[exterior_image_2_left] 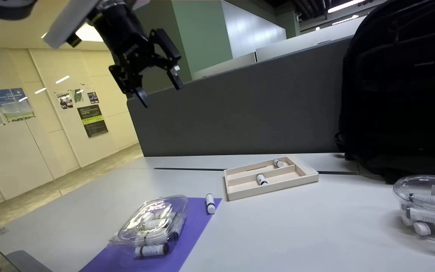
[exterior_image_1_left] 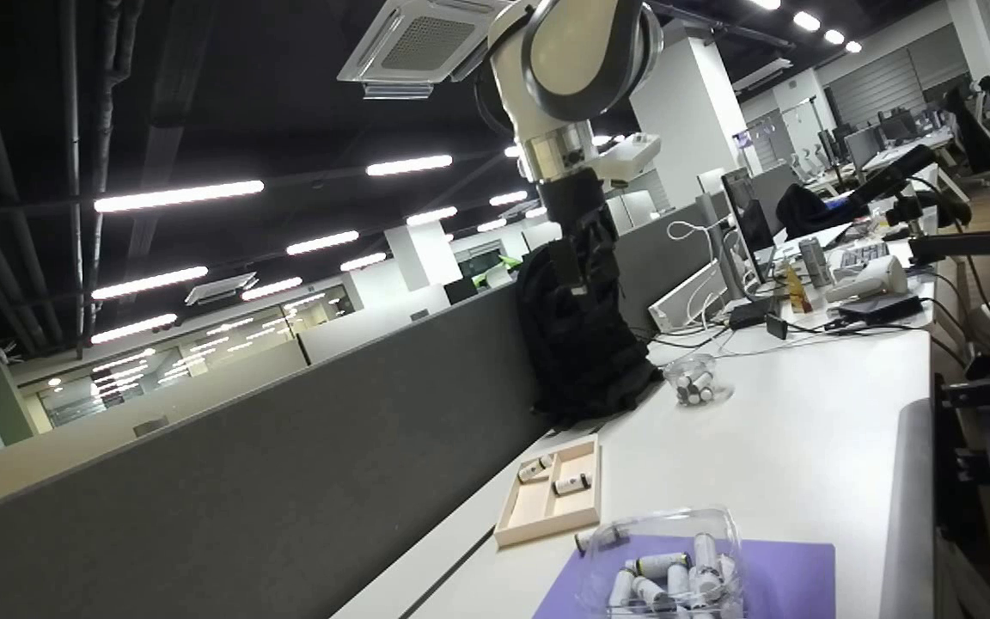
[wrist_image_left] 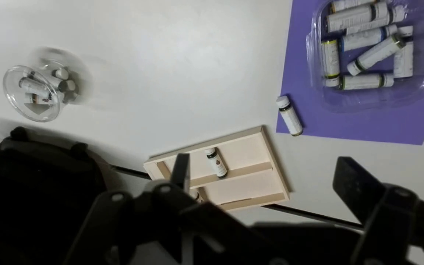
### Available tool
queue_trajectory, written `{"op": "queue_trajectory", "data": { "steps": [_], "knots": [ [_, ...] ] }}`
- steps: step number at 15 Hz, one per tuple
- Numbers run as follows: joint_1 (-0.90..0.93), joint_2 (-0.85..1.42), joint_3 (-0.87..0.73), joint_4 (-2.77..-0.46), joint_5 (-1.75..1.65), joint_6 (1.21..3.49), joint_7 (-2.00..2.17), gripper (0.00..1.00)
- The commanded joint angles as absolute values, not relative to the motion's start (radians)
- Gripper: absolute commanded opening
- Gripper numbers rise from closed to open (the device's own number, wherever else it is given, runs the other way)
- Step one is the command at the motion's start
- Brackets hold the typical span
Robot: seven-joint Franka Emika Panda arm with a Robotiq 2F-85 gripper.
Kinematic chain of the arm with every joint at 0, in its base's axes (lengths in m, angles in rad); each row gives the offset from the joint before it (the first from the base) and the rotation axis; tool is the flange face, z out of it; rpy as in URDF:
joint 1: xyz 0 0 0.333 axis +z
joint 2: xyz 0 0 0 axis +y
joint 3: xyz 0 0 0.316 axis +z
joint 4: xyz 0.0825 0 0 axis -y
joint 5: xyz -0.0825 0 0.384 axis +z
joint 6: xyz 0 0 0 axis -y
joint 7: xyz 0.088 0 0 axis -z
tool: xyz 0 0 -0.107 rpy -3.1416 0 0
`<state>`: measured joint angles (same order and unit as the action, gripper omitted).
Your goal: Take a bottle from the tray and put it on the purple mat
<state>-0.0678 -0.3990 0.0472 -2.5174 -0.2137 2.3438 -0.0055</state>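
Nearest the wrist camera, the claw [exterior_image_2_left: 163,95] stands with its fingers [wrist_image_left: 357,189] spread wide and nothing between them, well above the table [wrist_image_left: 168,92]. Below is the tray [wrist_image_left: 241,187]; the one to go for, I judge, is the white-labelled bottle [wrist_image_left: 217,163] in the long compartment nearer the mat, its base seemingly propped on the divider [wrist_image_left: 248,172]. It shows closer to one finger than the other, so centre over it, turn the wrist slightly to square the fingers across the label, and narrow the spread before coming down, lest a finger strike divider or wall. Pinch mid-label and lift straight up. A second bottle [exterior_image_2_left: 278,163], across the divider, can be left alone. Just past the tray lies the purple mat [wrist_image_left: 363,127], with a loose bottle [wrist_image_left: 290,116] across its corner, cap at the edge, and a clear box [wrist_image_left: 366,103] of bottles. The bare strip between box and tray-side edge looks the best landing: lower until contact, then release gently, since a round body may roll. Farther off, the round tub [exterior_image_2_left: 410,185] sits well clear of that path.
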Motion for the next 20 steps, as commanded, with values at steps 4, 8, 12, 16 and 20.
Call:
{"op": "queue_trajectory", "data": {
  "steps": [4, 8, 12, 16, 20],
  "knots": [
    [-0.045, 0.041, 0.002, -2.265, -0.144, 2.484, -0.076, 1.00],
    [-0.072, 0.260, 0.009, -2.042, 0.017, 2.422, -0.319, 1.00],
    [-0.136, 0.403, 0.047, -1.818, 0.108, 2.233, -0.569, 1.00],
    [-0.133, 0.393, 0.041, -1.852, 0.093, 2.265, -0.555, 1.00],
    [-0.111, 0.436, 0.015, -1.829, -0.001, 2.349, -0.527, 1.00]
  ]
}}
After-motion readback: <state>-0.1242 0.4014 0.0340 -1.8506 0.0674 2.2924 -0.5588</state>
